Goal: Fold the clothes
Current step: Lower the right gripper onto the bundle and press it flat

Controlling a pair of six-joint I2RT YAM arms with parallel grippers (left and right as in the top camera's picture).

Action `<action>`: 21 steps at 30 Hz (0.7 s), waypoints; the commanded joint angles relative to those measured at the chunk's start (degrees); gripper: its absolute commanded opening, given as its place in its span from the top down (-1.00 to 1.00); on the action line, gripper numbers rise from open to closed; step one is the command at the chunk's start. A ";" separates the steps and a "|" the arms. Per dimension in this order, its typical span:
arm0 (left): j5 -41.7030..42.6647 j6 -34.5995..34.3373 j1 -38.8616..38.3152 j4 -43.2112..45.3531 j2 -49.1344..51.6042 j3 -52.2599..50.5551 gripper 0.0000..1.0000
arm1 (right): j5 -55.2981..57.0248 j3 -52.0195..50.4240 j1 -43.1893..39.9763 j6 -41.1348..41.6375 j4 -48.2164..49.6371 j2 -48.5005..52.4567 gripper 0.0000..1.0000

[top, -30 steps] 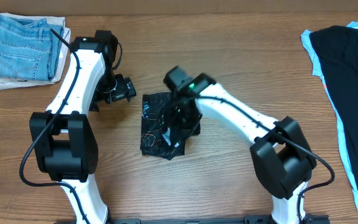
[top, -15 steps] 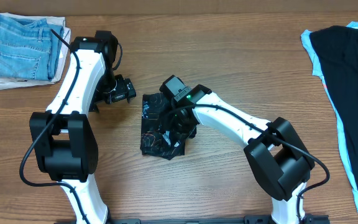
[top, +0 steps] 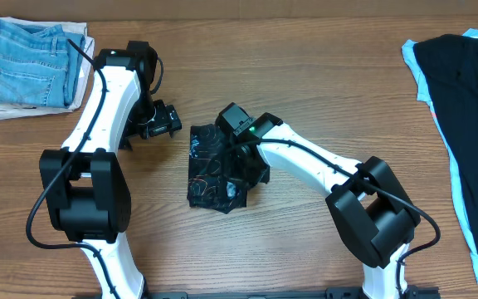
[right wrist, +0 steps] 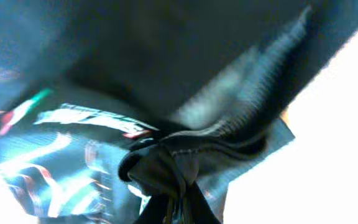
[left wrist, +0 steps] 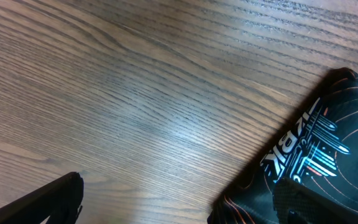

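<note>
The clothes, a black shirt (top: 208, 178) with thin orange lines, lie bunched into a small bundle at the table's middle. My right gripper (top: 250, 172) is pressed down on the bundle's right edge. In the right wrist view its jaws (right wrist: 176, 210) are shut on a pinched fold of the shirt (right wrist: 160, 165). My left gripper (top: 167, 121) hovers just off the bundle's upper-left corner, open and holding nothing. The left wrist view shows its two fingers wide apart (left wrist: 179, 208), the right one over a printed corner of the shirt (left wrist: 319, 152).
Folded light-blue jeans (top: 27, 62) rest on a white cloth at the back left corner. A large black garment (top: 463, 100) over a light-blue one lies along the right edge. Bare wood surrounds the bundle.
The right gripper has moved down onto the bundle and closed on a fold of the shirt. The left arm has stayed still and open.
</note>
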 commanded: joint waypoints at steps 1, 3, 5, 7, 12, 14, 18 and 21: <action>-0.61 1.14 -0.37 0.02 -0.11 -0.26 -0.99 | 1.31 1.11 -0.11 1.16 -3.89 -1.22 0.92; -0.61 1.16 -0.37 0.04 -0.11 -0.26 -1.00 | 1.33 2.47 -0.11 1.14 -8.11 -1.22 0.92; -0.63 1.16 -0.37 0.07 -0.11 -0.26 -0.99 | 1.90 3.69 -0.11 1.11 -12.55 -1.22 0.92; -0.63 1.16 -0.37 0.26 -0.11 -0.26 -1.00 | 3.13 4.15 -0.11 1.09 -15.91 -1.22 0.88; -0.61 1.14 -0.37 0.48 -0.11 -0.26 -1.00 | 3.41 4.13 -0.09 0.92 -19.21 -1.22 0.38; -0.59 1.14 -0.37 0.68 -0.11 -0.26 -1.00 | 3.45 4.13 -0.04 0.85 -19.15 -1.22 -0.34; -0.59 1.16 -0.37 0.50 -0.11 -0.26 -0.99 | 3.45 4.15 -0.11 0.90 -18.88 -1.22 -0.46; -0.59 1.16 -0.37 0.44 -0.11 -0.26 -0.99 | 3.45 5.09 -0.13 0.87 -19.12 -1.22 -0.32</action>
